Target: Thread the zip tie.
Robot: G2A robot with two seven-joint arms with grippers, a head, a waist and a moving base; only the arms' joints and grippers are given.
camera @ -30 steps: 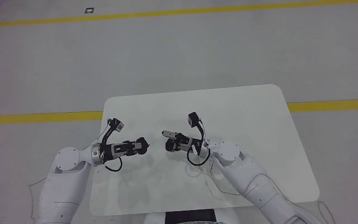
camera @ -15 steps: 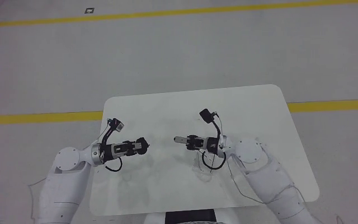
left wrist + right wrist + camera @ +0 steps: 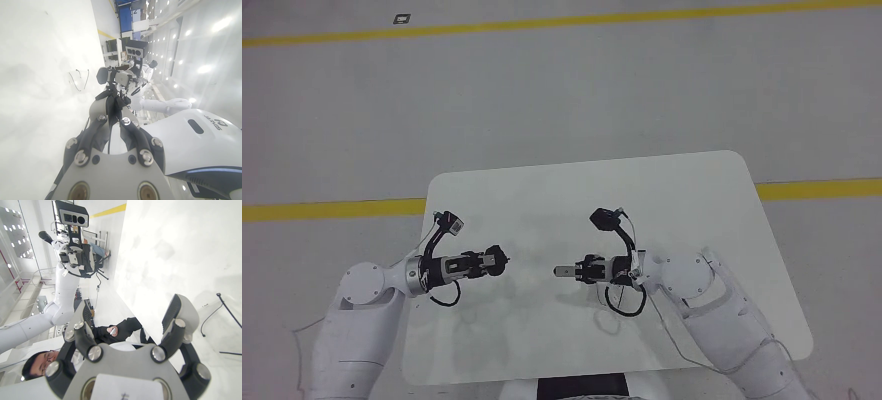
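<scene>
My left gripper (image 3: 498, 261) hovers over the white table (image 3: 682, 190), left of centre. Its fingers (image 3: 98, 106) are shut, and a thin black zip tie strap (image 3: 109, 136) runs back between them toward the palm. My right gripper (image 3: 562, 270) faces it from a short gap to the right. It stands open (image 3: 130, 311) with nothing between its fingers. Loose black zip ties (image 3: 225, 306) lie on the table beside the right gripper, and the left wrist view has them as thin strands (image 3: 86, 80).
The table's near edge (image 3: 122, 298) runs close behind the right gripper. A seated person in black (image 3: 117, 330) is beyond that edge, holding a small white object. The far half of the table (image 3: 592, 185) is bare.
The right gripper has drawn back from the left gripper, moving right and then a little toward the table's near edge. The left arm has stayed put.
</scene>
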